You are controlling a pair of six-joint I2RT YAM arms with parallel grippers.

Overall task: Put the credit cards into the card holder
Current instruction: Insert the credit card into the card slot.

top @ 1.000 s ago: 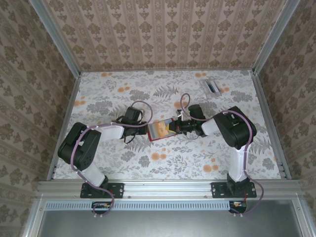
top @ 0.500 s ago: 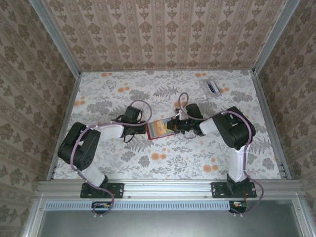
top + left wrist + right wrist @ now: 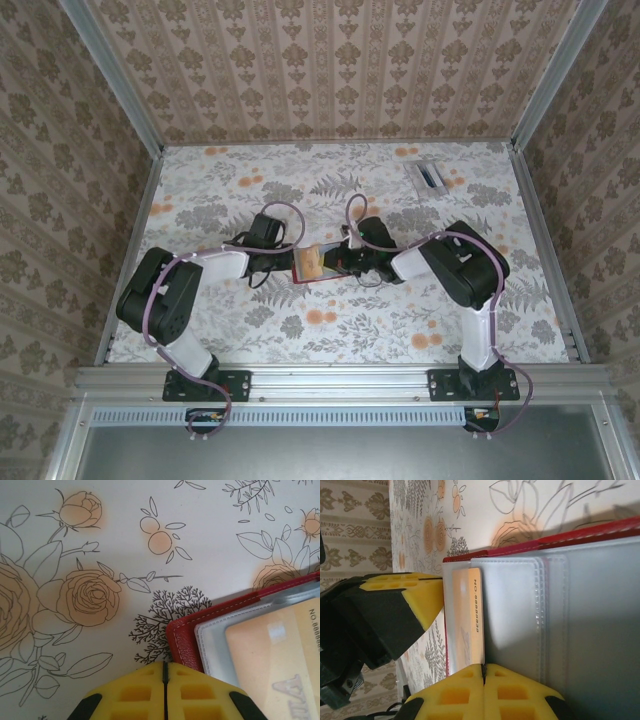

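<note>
Floral surface is carrying the red card holder at centre. We are seeing the right gripper sliding an orange credit card into its clear sleeve and the left gripper pressing together beside its corner.

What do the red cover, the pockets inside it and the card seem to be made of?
Red cover: probably leather or imitation leather, matte; grainy surface, pale stitching along the edge.
Pockets: clear soft plastic, slightly glossy; ribbed welded seams, contents visible through.
Card: stiff plastic, it seems; smooth orange face with printed digits.
</note>
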